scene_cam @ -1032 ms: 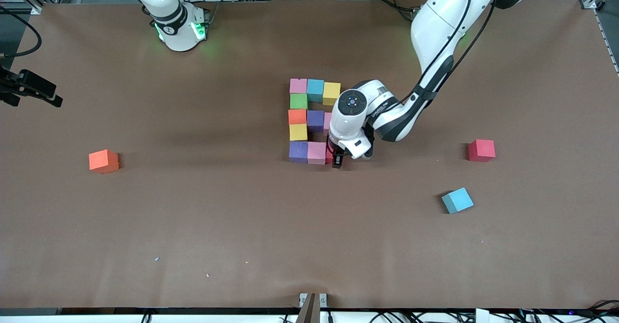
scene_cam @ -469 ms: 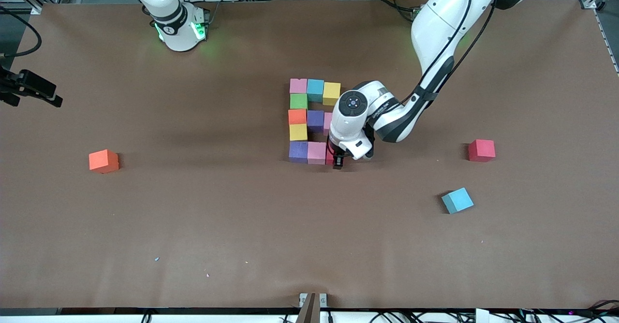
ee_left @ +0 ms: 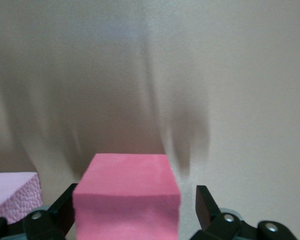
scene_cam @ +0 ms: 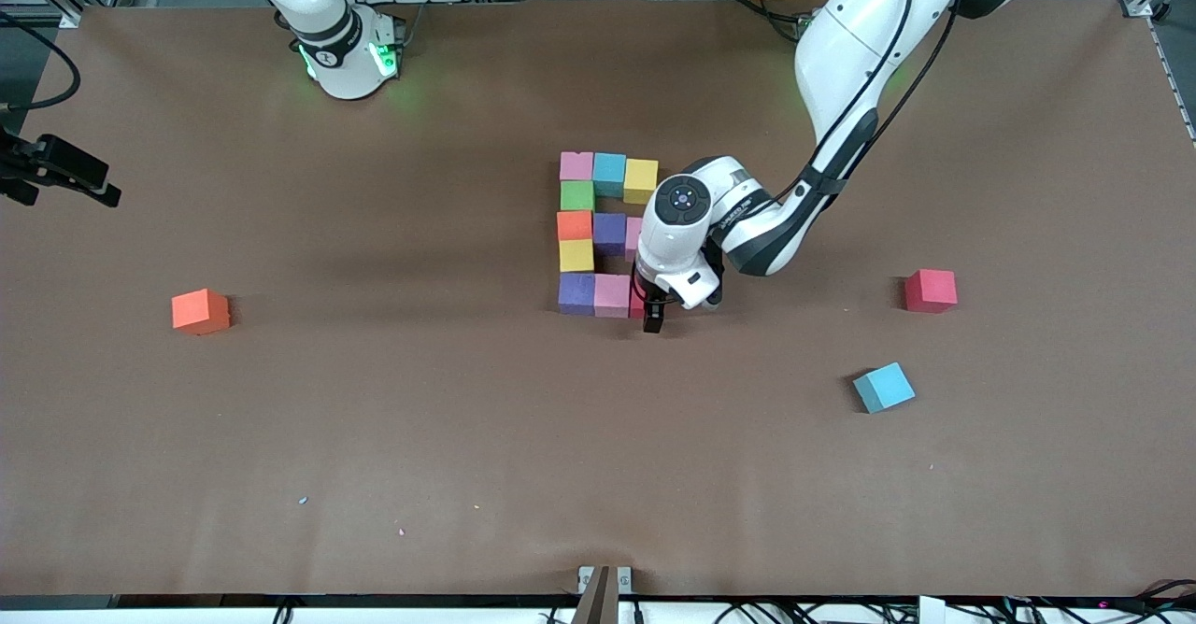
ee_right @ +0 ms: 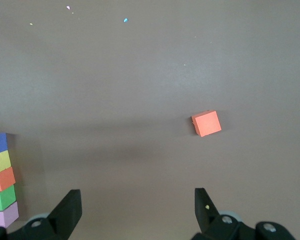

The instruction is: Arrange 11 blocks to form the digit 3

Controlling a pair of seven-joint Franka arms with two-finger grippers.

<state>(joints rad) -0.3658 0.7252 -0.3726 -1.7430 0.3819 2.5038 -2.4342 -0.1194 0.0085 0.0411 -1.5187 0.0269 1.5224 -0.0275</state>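
Several blocks [scene_cam: 576,255] form a figure at mid-table: pink, teal and yellow in the row nearest the robots, green, then orange, purple and pink, then yellow, then purple [scene_cam: 576,293] and pink [scene_cam: 612,295] in the row nearest the front camera. A red block [scene_cam: 637,303] stands at that row's end toward the left arm's end of the table. My left gripper [scene_cam: 652,312] is low around this red block [ee_left: 127,200], open, with a gap at one finger [ee_left: 205,200]. My right gripper [ee_right: 137,200] is open with nothing between its fingers and is at the left edge of the front view.
Loose blocks lie apart from the figure: an orange one [scene_cam: 200,311] toward the right arm's end, also in the right wrist view [ee_right: 206,123]; a red one [scene_cam: 931,290] and a teal one [scene_cam: 883,387] toward the left arm's end. My right gripper [scene_cam: 56,168] juts in at the table's edge.
The left gripper's jaws have opened off the red block, which stays at the end of the row. The right arm has not moved.
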